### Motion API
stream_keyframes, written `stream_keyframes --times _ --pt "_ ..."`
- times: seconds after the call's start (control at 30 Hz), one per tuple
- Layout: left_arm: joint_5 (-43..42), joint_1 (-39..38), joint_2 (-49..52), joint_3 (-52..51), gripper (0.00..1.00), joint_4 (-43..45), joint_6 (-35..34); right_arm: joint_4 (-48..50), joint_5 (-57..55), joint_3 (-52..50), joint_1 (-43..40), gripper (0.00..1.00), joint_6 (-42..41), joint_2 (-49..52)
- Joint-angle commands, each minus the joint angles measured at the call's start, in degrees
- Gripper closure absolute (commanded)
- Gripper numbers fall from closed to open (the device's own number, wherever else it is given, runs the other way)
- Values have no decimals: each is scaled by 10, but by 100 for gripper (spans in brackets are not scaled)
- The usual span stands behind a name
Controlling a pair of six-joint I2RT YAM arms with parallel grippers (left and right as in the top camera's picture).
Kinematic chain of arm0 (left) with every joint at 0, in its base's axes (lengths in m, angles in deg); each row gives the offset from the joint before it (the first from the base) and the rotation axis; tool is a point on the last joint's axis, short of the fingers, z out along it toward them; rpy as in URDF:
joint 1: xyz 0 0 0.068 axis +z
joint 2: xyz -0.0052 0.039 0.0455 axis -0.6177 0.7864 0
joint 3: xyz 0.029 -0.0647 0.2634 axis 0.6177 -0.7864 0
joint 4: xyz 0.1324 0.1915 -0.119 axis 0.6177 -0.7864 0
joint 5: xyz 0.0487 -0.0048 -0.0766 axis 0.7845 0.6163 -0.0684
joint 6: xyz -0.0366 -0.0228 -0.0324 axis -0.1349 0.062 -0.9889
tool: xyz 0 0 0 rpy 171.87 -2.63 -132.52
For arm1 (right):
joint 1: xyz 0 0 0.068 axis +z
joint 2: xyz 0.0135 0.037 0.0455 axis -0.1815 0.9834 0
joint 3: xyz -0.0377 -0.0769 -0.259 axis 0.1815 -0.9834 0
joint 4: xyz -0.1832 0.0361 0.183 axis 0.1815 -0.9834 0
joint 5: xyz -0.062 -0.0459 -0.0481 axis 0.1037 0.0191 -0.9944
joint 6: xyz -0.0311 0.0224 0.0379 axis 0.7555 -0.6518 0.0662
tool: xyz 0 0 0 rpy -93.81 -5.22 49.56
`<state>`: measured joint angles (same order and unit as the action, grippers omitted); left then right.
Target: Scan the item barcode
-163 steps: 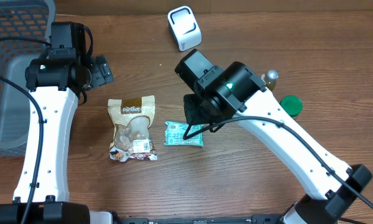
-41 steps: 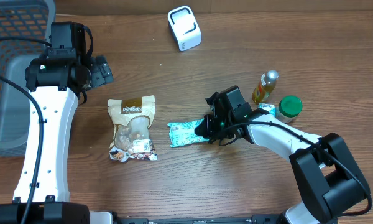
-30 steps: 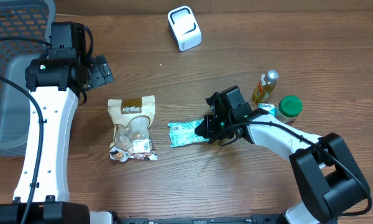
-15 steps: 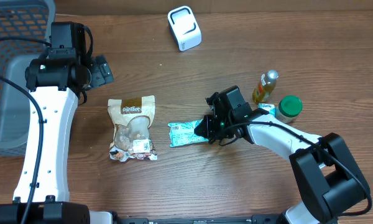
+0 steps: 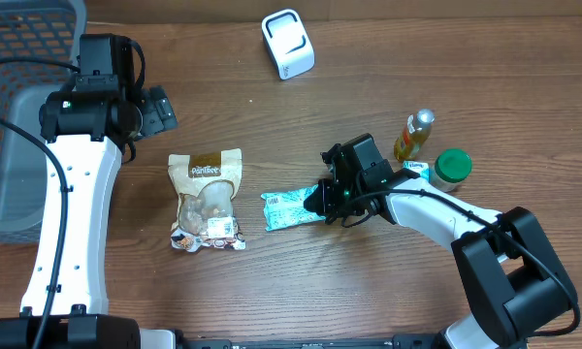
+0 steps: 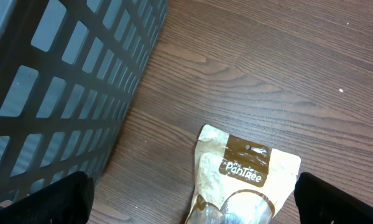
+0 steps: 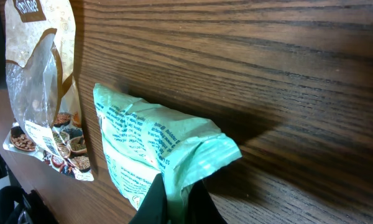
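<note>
The view is taken up by a counter [image 5: 272, 301] of dark brown wood, its grain run from left to right. A grey lattice basket [image 5: 29, 39] is set at the far left edge. The surface is evenly lit, with only soft shadows thrown.

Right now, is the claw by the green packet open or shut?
Shut: the right gripper pinches the edge of the green packet.
</note>
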<state>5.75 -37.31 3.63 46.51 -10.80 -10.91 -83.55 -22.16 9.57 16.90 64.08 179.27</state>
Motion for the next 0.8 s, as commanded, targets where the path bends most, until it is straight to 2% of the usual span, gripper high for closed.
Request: stream_keyframes --times 0.0,0.17,0.77 --pt "5 -1 -2 3 0 0 15 2 1 -2 -1 96 4 -18" --pt "5 -1 -2 3 1 0 15 2 1 -2 -1 93 4 -18" --pt "5 -1 -2 3 1 0 15 0 1 -2 -1 96 4 -18"
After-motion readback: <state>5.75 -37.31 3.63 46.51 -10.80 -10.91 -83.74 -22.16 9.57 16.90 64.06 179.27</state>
